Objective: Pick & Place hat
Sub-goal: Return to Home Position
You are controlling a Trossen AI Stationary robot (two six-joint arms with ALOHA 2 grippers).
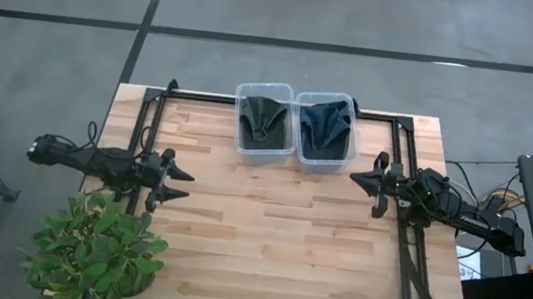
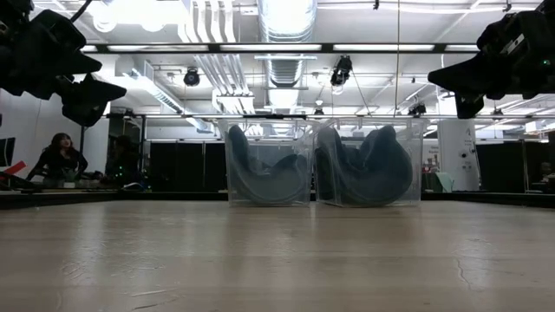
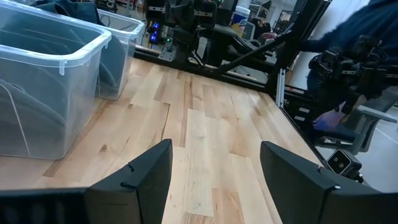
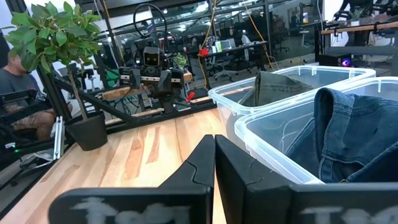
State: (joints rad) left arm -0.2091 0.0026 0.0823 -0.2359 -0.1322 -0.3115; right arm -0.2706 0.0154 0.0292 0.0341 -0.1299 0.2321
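High view: left gripper (image 1: 188,186) holds its jaws wide apart over the table (image 1: 266,245), right gripper (image 1: 355,178) jaws pressed together.

The table (image 1: 266,240) is a light wooden top of jointed planks, with a black metal frame (image 1: 145,121) running along its left and right sides and across the far edge. At the middle of that far edge two clear plastic bins stand close side by side, the left bin (image 1: 268,85) and the right bin (image 1: 328,95). A potted plant (image 1: 94,251) sits at the near left corner, well apart from the bins.
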